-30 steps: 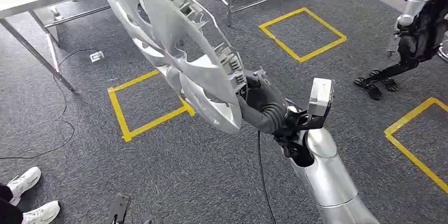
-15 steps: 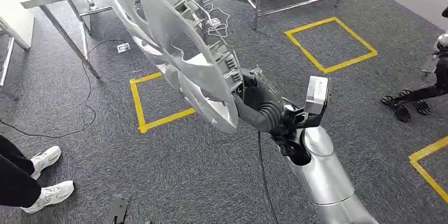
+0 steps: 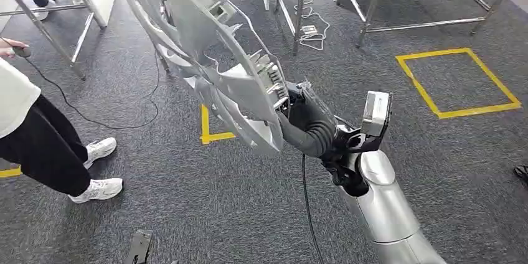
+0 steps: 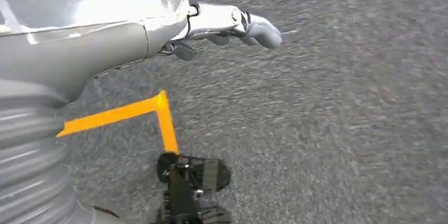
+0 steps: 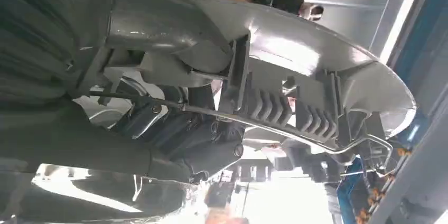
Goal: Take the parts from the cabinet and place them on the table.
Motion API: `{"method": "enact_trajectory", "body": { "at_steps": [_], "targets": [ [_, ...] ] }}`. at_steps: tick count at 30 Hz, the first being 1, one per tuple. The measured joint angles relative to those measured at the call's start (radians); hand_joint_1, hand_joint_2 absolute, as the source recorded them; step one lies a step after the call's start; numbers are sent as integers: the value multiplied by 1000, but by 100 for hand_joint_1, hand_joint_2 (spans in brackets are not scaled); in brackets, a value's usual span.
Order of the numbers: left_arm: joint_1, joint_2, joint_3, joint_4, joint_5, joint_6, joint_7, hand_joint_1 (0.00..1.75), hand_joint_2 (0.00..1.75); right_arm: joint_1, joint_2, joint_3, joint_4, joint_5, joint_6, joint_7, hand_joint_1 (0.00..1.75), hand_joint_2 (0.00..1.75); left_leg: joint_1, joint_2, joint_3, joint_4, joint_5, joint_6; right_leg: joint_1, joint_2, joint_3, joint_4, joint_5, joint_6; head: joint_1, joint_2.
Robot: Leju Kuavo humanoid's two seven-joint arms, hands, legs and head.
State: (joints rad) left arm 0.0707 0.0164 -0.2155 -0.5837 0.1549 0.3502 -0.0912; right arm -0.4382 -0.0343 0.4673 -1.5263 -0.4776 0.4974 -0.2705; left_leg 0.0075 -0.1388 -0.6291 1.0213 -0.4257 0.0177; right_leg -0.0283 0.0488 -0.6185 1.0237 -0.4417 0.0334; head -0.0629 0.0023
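R hand: fingers closed on rim of silver wheel cover, at its lower edge. Cover held tilted, up and to the left of the hand, well above the carpet; smooth spoked front face toward camera, clips and ribs on far side. R wrist view: dark fingers clamp the cover's inner rim beside a ribbed clip and a wire ring. R arm: silver, rises from bottom of head view; small grey camera box at the wrist.

L hand: holds nothing, fingers close together and slightly curled, hangs over grey carpet; yellow tape corner on floor below it.

Surroundings: yellow tape square on floor at right; another tape corner partly hidden behind cover. Metal-legged tables along top of view, cables on floor under them. Person at left: dark trousers, white shoes, holding a cable
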Motion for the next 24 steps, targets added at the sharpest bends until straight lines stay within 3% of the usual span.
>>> {"method": "enact_trajectory", "body": {
  "at_steps": [2,3,4,5,6,7,8,9,10,11,12,13,14,18,19,20,21,23,24],
  "targets": [
    [6,2,-1,2,1,4,0,0,175,0,4,3,0,1,0,1,175,175,7,-13,-2,-5,2,-9,7,-12,0,0,-1,-15,1,0],
    [7,3,-2,5,1,6,0,0,175,-2,6,4,0,2,0,1,175,175,7,-11,-4,0,-3,-14,-5,-23,4,-4,0,-21,1,0],
    [9,1,-4,5,2,7,0,0,175,-3,8,5,0,2,-1,2,175,175,-1,55,-9,18,-12,-22,-3,-29,9,-5,-2,-30,-2,0],
    [7,3,-6,5,3,9,0,0,175,-3,10,5,0,1,-2,1,175,175,0,102,-36,71,-42,-27,1,-40,12,-5,-6,-37,-10,0],
    [3,4,-8,5,3,12,0,0,175,-2,10,5,0,1,-2,1,175,175,4,123,-74,145,-78,-29,4,-50,15,-5,-9,-41,-8,0],
    [1,4,-9,5,3,15,0,0,175,-2,10,5,0,1,-2,1,175,175,6,132,-117,226,-111,-30,7,-62,17,-5,-12,-45,-9,0],
    [2,3,-11,5,4,15,1,0,175,0,10,5,0,1,-2,1,175,175,6,136,-155,296,-130,-32,9,-75,19,-5,-15,-48,-9,0],
    [3,3,-15,5,4,15,2,0,175,3,10,5,0,1,-2,1,175,175,7,138,-171,318,-124,-32,10,-87,22,-5,-17,-51,-9,0],
    [4,4,-17,5,6,15,3,0,175,6,10,5,0,1,-2,1,175,175,6,138,-160,289,-98,-31,12,-98,26,-5,-21,-50,-9,0],
    [4,5,-17,5,6,16,3,0,175,7,10,5,0,1,-2,1,175,175,6,142,-124,216,-55,-27,14,-110,32,-5,-25,-49,-9,0],
    [3,5,-18,5,6,18,3,0,175,7,10,5,0,1,-2,1,175,175,4,156,-72,119,-9,-19,16,-120,39,-5,-30,-47,-9,0],
    [2,7,-18,4,6,19,3,0,175,7,11,5,0,1,-2,1,175,175,-3,186,-23,35,22,-8,19,-125,46,-5,-34,-44,-9,0],
    [-2,9,-18,4,6,20,3,0,175,7,11,3,-1,1,-2,1,175,175,-9,193,-8,14,4,-7,27,-131,46,-5,-39,-37,-8,0],
    [4,10,-20,2,6,27,5,0,175,6,16,1,-3,0,-2,1,175,175,-15,168,-9,0,7,9,28,-157,54,-12,-44,-21,-8,0],
    [6,8,-21,1,6,27,6,0,175,8,15,0,-4,0,-2,1,175,175,-2,164,3,-15,16,15,22,-126,44,3,-52,-19,-7,0],
    [1,8,-22,-1,5,29,6,0,175,7,16,-2,-4,0,-2,1,175,175,-1,158,6,-20,19,20,21,-86,25,40,-71,-21,-7,0],
    [-5,8,-22,-1,5,29,6,0,175,7,13,-6,-4,0,-2,0,175,175,-1,152,5,-20,20,22,20,-64,-12,114,-103,-25,-4,0],
    [-7,6,-25,-1,5,29,6,0,175,10,8,-7,-3,0,-2,0,175,175,-1,137,4,-19,18,24,19,-54,-98,274,-156,-26,-2,0],
    [-7,6,-26,-1,5,29,6,0,175,13,7,-7,-3,0,-2,0,175,175,-1,130,5,-19,17,24,19,-53,-128,316,-158,-19,-2,0]
  ]
}}
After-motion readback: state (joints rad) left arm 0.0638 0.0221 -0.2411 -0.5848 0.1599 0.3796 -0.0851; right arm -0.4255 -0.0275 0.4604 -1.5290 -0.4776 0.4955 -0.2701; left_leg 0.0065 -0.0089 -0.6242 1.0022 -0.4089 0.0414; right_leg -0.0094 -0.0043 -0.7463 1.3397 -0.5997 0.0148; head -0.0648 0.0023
